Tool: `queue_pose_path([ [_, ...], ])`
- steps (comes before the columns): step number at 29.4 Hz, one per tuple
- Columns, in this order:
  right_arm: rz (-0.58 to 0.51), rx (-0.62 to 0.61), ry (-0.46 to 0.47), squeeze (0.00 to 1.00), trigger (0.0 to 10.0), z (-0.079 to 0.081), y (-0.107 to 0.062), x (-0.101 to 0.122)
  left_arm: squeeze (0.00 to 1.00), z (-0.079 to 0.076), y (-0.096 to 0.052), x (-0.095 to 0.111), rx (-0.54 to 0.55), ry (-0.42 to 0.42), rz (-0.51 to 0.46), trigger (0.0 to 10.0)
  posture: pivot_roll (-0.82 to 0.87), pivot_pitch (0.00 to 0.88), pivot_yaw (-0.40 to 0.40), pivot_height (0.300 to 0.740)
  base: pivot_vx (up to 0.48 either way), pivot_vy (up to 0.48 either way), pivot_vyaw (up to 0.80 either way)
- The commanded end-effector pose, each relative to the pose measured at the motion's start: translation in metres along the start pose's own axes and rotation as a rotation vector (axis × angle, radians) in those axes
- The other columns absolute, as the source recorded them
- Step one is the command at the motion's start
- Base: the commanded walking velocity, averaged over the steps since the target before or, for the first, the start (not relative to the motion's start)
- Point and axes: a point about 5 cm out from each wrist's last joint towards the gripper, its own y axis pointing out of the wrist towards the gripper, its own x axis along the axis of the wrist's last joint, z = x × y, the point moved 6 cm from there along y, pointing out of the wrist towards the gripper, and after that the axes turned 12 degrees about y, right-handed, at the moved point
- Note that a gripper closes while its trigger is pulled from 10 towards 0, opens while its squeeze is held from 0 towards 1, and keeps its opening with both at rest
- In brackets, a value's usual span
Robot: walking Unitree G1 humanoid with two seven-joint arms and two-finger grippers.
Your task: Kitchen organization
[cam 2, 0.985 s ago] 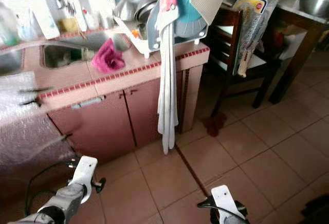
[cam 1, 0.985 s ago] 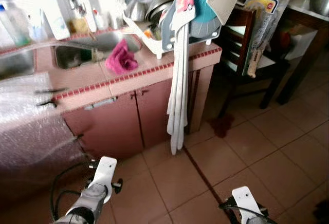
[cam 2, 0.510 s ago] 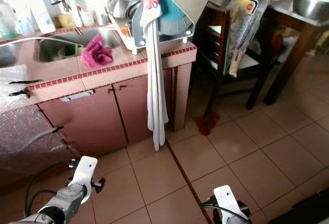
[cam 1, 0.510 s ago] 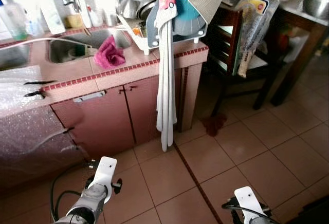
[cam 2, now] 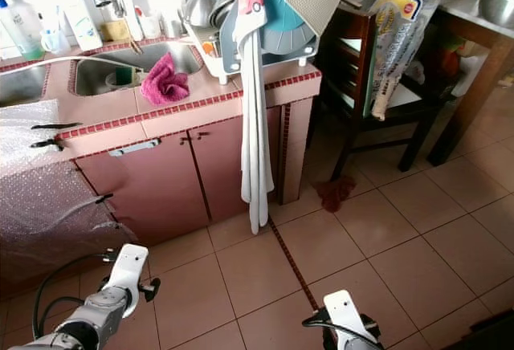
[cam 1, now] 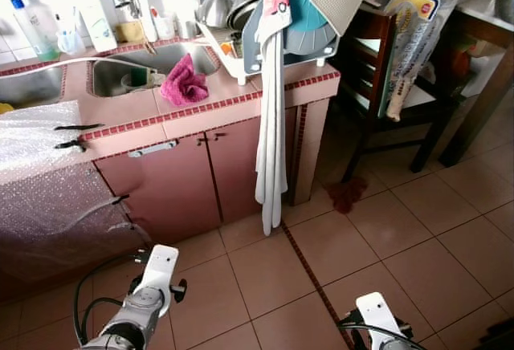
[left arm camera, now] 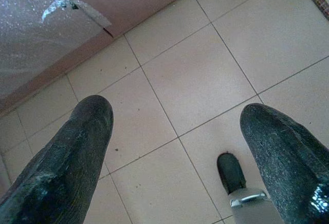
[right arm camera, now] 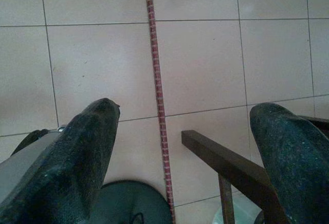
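1. While both arms hang low over the tiled floor [cam 1: 385, 229], the left gripper [left arm camera: 175, 131] has its jaws spread wide with nothing between them.
2. Likewise, the right gripper [right arm camera: 180, 131] holds its jaws apart and empty above a red line in the floor.
3. Ahead stands the pink tiled table [cam 1: 233, 101] with cabinet doors below it.
4. A sink [cam 1: 128, 73] is sunk into the table, and a pink cloth [cam 1: 184, 85] lies crumpled on the table at the sink's right edge.
5. Right of the cloth on the table sits a white dish rack [cam 1: 241, 45] holding metal bowls.
6. A long white towel [cam 1: 271, 141] hangs from the rack down the table's front, almost to the floor.
7. Bubble wrap [cam 1: 40, 181] covers the table's left end.
8. A dark wooden chair [cam 1: 385, 85] stands just right of the table.
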Motion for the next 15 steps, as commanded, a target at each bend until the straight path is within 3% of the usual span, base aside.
queue_pose_path([
  [1, 0.002, -0.003, -0.002, 0.00, 10.0, -0.0004, 0.0000, -0.0005, 0.00, 0.0029, 0.0001, 0.0015, -0.002, 0.000, 0.000, 10.0, -0.03, 0.000, 0.051, 0.740, 0.000, 0.416, 0.00],
  [11, -0.008, 0.000, -0.007, 0.00, 10.0, 0.0013, 0.0006, 0.0039, 0.00, 0.0015, 0.0002, 0.0005, -0.009, 0.003, 0.007, 10.0, -0.03, 0.000, 0.052, 0.740, 0.000, 0.464, 0.00],
  [15, -0.008, 0.002, -0.005, 0.00, 10.0, 0.0027, 0.0007, 0.0040, 0.00, 0.0022, 0.0002, 0.0029, -0.005, 0.028, -0.006, 10.0, -0.03, 0.000, 0.054, 0.740, 0.000, 0.000, 0.00],
])
